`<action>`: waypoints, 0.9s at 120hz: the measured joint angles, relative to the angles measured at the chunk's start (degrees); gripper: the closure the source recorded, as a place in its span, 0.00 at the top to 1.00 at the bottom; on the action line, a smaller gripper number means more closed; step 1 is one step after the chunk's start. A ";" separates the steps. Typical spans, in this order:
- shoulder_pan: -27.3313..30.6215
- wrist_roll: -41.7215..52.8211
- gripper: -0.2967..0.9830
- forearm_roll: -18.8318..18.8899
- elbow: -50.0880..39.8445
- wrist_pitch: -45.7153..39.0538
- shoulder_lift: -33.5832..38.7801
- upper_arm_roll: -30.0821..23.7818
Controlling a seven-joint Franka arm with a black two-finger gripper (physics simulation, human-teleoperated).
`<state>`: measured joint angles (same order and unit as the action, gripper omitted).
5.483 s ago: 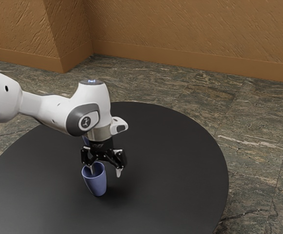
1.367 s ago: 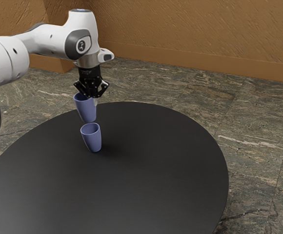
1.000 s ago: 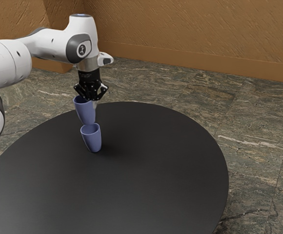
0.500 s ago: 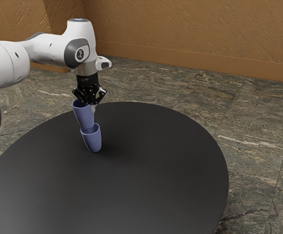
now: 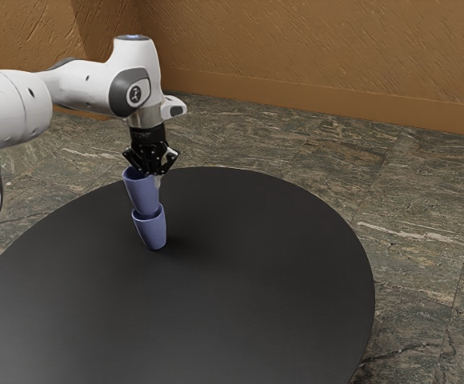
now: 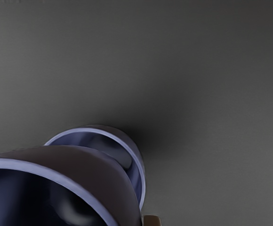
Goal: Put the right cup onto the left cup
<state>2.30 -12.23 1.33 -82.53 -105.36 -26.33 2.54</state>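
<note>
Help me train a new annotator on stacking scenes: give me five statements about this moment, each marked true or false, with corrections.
1. The tapered blue lower cup stands on the round black table. True.
2. The black two-finger gripper is shut on the tapered blue upper cup. True.
3. The upper cup lies on the table. False: it is held with its base at the lower cup's mouth.
4. The upper cup's mouth faces down. False: it faces up.
5. Both cups are blue. True.

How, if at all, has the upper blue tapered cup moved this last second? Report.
Yes, down: the upper cup dips into the lower blue tapered cup.
</note>
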 joint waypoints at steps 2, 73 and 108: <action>0.00 0.00 0.16 0.00 -0.01 -0.03 -0.03 0.00; 0.08 -0.04 0.16 0.00 -0.02 -0.89 -1.38 0.01; 0.08 -0.07 0.29 0.06 -0.67 -2.18 -1.85 0.04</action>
<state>2.38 -12.29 1.38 -83.20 -107.53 -28.18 2.59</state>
